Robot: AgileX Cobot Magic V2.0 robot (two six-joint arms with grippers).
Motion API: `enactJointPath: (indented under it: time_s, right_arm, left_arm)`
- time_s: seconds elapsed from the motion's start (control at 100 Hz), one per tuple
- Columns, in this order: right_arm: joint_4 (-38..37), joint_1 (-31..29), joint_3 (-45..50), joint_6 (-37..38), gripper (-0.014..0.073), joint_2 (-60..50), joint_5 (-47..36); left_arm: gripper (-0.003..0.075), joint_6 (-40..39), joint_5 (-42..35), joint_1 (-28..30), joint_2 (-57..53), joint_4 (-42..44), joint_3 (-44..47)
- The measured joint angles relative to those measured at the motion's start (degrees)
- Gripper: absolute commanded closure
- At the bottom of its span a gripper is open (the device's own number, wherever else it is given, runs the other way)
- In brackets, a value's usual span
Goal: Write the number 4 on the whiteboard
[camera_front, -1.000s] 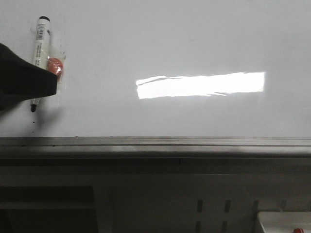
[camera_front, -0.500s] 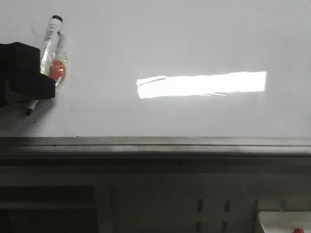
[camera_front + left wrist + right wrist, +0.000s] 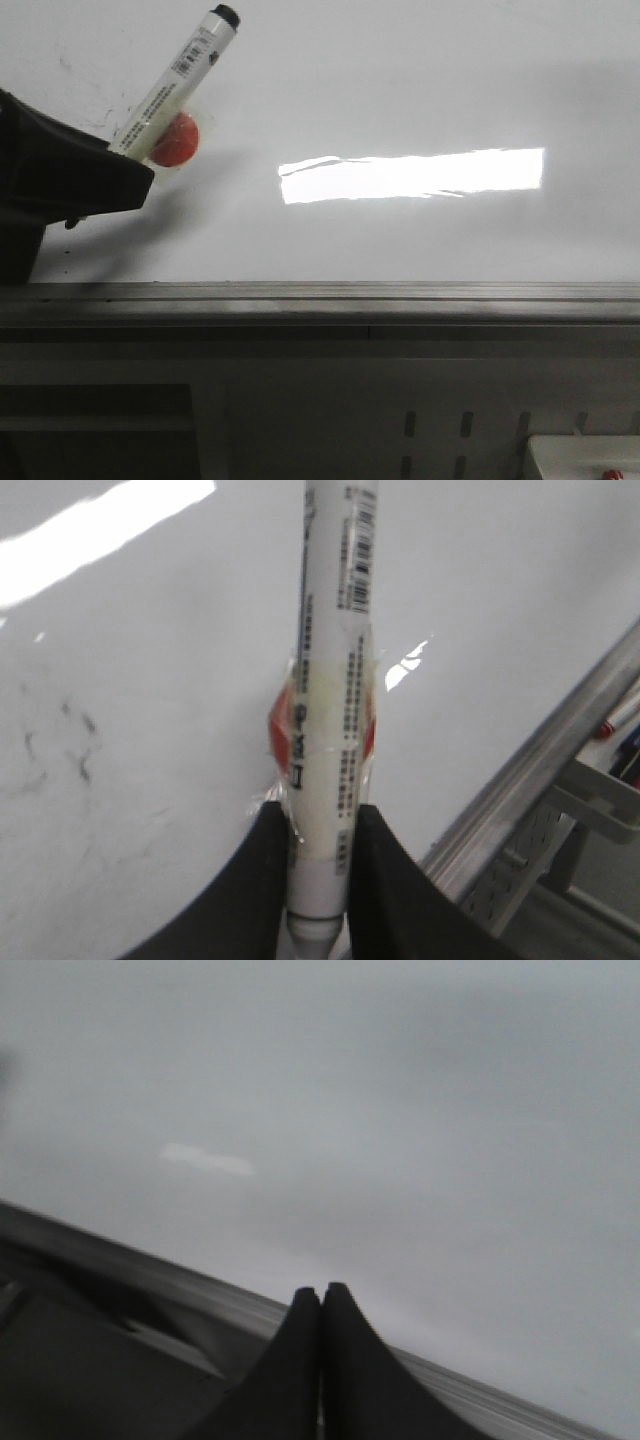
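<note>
Your left gripper (image 3: pixel 95 180) clamps the marker (image 3: pixel 175 82), tilted up-right, tip low-left off the faintly smudged whiteboard (image 3: pixel 420 80); right gripper (image 3: pixel 321 1305) closed empty.

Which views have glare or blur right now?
Front view: a bright rectangular glare on the whiteboard, and the marker casts a soft shadow. Left wrist view: a glare streak in one corner, marker sharp. Right wrist view: soft and blurred, right gripper fingertips closed.

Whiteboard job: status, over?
Left gripper shut on marker, tilted. Right gripper shut, empty. Whiteboard: no 4 visible, faint smudges only. Nothing in the way.
</note>
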Motion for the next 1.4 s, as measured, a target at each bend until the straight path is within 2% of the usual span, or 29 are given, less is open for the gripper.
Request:
enactJointPath:
  time_s: [0.04,0.09,0.24,0.28,0.32,0.6,0.79,1.04,1.09,1.17,1.21,1.3,1.4]
  right_arm:
    - [0.0,4.6,-1.4,0.0,0.0641,1.5,-0.1]
    - [0.0,9.7,-3.1,0.0,0.0581,3.5,-0.7]
    - [-2.2,22.6,-7.9,0.0,0.0261,10.6,-3.1]
    - [-3.0,24.5,-9.0,0.0,0.0209,12.6,-3.9]
    - [-3.5,26.1,-9.6,0.0,0.0195,14.5,-5.0]
    - [-4.7,28.0,-14.1,0.0,0.0200,22.8,-7.5]
    - [-4.7,28.2,-16.6,0.0,0.0207,26.7,-7.9]
    - [-4.7,29.4,-17.4,0.0,0.0407,28.8,-8.0]
    - [-4.7,29.5,-17.4,0.0,0.0473,28.9,-8.0]
    - [-4.7,29.5,-17.4,0.0,0.0641,28.9,-8.0]
    - [-4.7,29.6,-17.5,0.0,0.0659,28.9,-8.0]
    - [-4.6,29.7,-17.6,0.0,0.0657,28.9,-8.0]
    - [-4.6,29.7,-17.6,0.0,0.0657,28.9,-8.0]
  left_arm:
    - [0.0740,0.0,0.0,0.0,-0.5,3.6,0.0]
    - [0.0740,0.0,-0.1,0.0,-0.9,9.0,0.0]
    - [0.0740,0.0,-3.6,0.0,-1.3,19.2,1.1]
    - [0.0740,0.1,-5.0,0.0,-1.3,20.8,1.3]
    - [0.0740,0.1,-6.5,0.0,-1.3,21.7,1.6]
    - [0.0741,0.2,-13.7,0.0,-1.5,27.7,4.8]
    - [0.0740,0.2,-15.4,0.0,-1.6,28.8,5.4]
    - [0.0740,0.3,-15.5,0.0,-1.6,29.6,5.4]
    - [0.0740,0.3,-15.5,0.0,-1.6,30.2,5.4]
    - [0.0738,0.3,-15.6,0.0,-1.6,30.7,5.4]
    - [0.0734,0.6,-15.6,0.0,-1.6,31.1,5.4]
    - [0.0664,0.7,-15.6,0.0,-1.6,31.1,5.4]
    - [0.0505,0.7,-15.6,0.0,-1.6,31.2,5.4]
